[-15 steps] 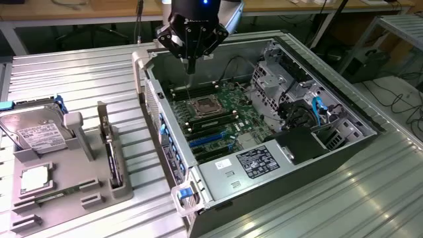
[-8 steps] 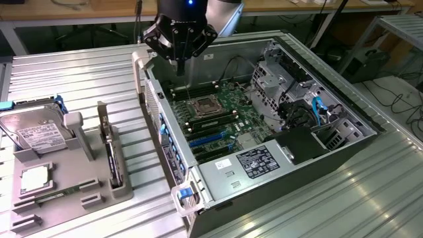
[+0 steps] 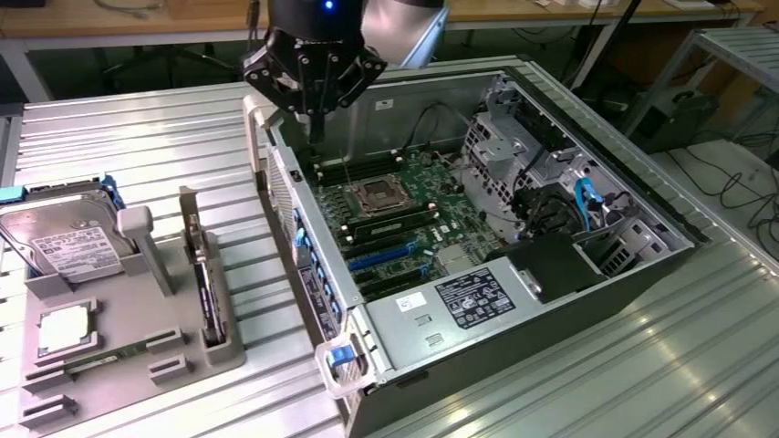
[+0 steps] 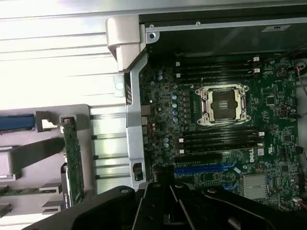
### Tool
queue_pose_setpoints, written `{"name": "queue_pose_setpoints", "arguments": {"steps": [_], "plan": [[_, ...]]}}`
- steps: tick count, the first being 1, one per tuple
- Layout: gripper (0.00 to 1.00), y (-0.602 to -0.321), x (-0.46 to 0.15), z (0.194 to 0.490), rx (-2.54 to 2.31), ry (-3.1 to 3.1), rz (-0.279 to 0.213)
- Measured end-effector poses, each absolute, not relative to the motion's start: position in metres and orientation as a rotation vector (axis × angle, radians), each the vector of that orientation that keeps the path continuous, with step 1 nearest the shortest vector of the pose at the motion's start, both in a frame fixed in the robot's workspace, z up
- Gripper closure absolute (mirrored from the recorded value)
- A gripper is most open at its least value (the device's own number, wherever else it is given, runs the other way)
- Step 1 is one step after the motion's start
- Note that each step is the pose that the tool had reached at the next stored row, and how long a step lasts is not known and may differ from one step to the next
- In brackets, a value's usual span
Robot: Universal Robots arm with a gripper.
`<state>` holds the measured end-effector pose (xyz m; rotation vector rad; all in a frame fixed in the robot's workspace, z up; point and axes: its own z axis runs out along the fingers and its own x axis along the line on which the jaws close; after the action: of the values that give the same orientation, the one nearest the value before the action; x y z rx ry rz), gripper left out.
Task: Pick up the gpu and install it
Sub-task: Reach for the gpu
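Hanging over the open computer case (image 3: pixel 408 105), the end effector (image 3: pixel 316 114) is closed on nothing. The gpu (image 3: pixel 210 287) stands on edge in a grey holder (image 3: pixel 128 310) on the bench (image 3: pixel 146 137), well apart from it toward the exterior view's left.

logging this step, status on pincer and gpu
Pincer shut, empty, over case edge. Gpu upright in holder, untouched. Hard drive beside it, apart.

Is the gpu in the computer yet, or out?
Out. The gpu stands on edge in the gray stand beside the open computer case, and the blue slots on the motherboard hold nothing.
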<state>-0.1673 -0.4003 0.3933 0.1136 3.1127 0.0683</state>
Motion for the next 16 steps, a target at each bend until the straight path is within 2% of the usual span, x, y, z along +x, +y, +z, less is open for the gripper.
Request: {"name": "queue_pose_setpoints", "arguments": {"steps": [16], "plan": [[0.89, -0.411, -0.193, 0.393, 0.032, 3.116, 0.069]]}}
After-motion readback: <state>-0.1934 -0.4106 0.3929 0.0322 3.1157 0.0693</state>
